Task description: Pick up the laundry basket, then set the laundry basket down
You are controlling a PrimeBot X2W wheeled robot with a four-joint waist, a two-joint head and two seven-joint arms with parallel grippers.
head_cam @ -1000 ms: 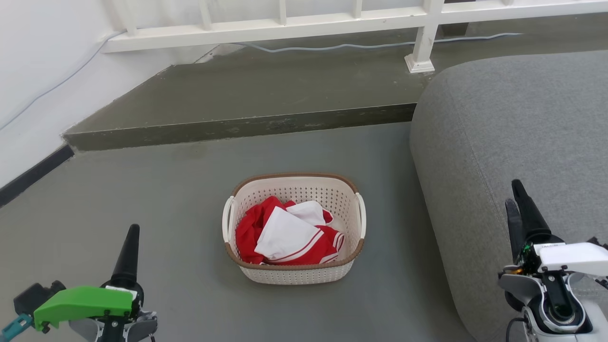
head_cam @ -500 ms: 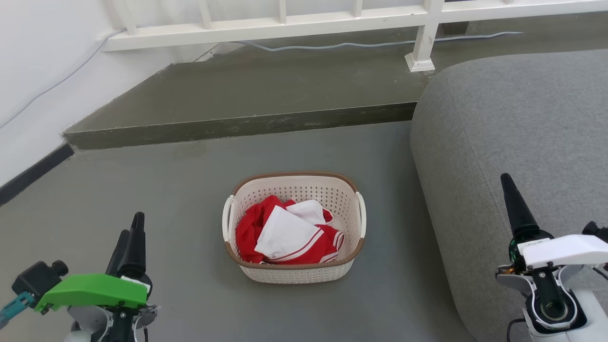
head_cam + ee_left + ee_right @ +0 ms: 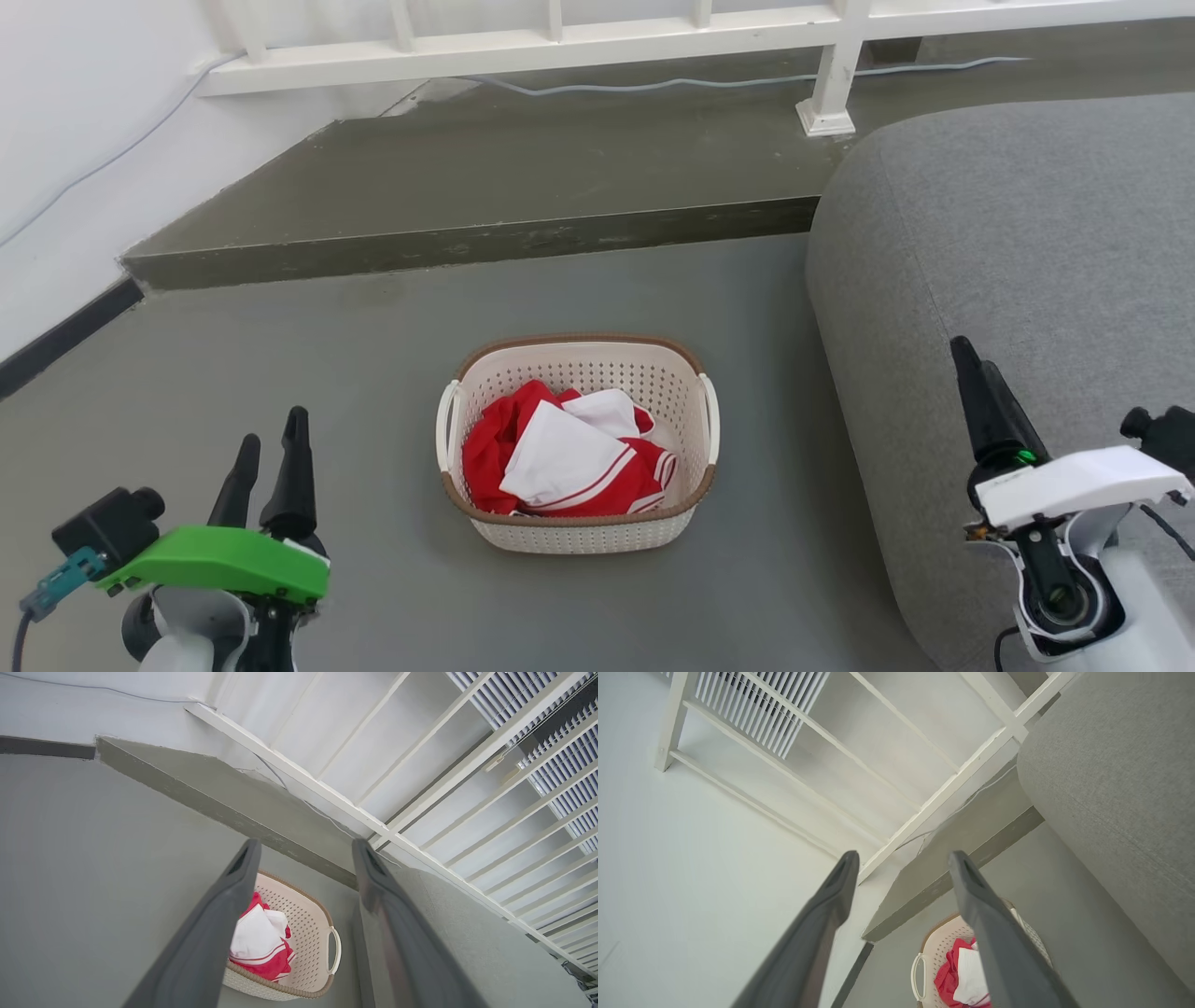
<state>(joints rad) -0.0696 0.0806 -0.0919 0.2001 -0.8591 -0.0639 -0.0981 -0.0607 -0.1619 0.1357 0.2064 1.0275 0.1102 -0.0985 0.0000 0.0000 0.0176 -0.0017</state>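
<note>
The laundry basket stands upright on the grey floor, cream-white and perforated, with a brown rim, white loop handles on both sides and red and white clothes inside. It also appears low in the left wrist view, laundry basket, and low in the right wrist view, laundry basket. My left gripper is open at the lower left, well to the left of the basket and apart from it. My right gripper is at the lower right in front of the sofa; the right wrist view shows its fingers spread open and empty.
A grey sofa fills the right side, close to the basket's right handle. A raised step crosses behind the basket, with a white railing and a cable beyond. A white wall with a dark baseboard runs along the left.
My left gripper has risen and shifted right toward the basket, its fingers now seen apart. My right gripper has moved up and left. The basket has not moved.
</note>
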